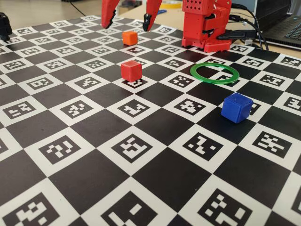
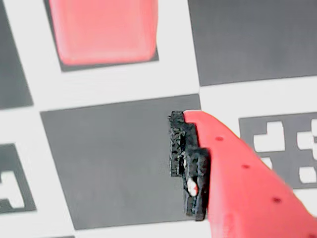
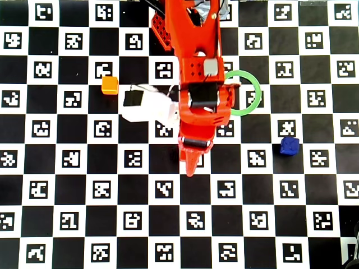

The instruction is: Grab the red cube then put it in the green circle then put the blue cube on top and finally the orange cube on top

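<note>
The red cube (image 1: 131,70) sits alone on the checkered counter (image 1: 94,155), in the upper middle of the fixed view, not held by anything. My hand (image 1: 129,21) hangs above and behind it with its two fingers spread wide apart and nothing between them. The green circle (image 1: 214,73) lies flat to the right, the blue cube (image 1: 237,107) in front of it, and the orange cube (image 1: 130,38) farther back, off to the side of my hand.
</note>
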Tool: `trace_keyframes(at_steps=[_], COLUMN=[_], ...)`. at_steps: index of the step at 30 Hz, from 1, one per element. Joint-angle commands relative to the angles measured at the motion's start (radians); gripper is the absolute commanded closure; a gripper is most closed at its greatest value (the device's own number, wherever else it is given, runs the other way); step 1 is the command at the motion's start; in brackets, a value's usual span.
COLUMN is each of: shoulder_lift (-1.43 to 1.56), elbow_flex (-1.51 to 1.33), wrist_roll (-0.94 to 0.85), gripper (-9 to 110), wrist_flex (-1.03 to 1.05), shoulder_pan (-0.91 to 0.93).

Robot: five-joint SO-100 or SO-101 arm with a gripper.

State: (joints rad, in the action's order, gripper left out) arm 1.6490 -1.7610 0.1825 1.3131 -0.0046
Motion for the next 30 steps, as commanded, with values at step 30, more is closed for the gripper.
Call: trace_keyframes(at_steps=[30], shoulder_lift=[-0.133], elbow_flex=[-0.173], wrist_roll=[-0.026], gripper=[57], wrist_flex=[-0.301], shoulder_pan=[-0.002])
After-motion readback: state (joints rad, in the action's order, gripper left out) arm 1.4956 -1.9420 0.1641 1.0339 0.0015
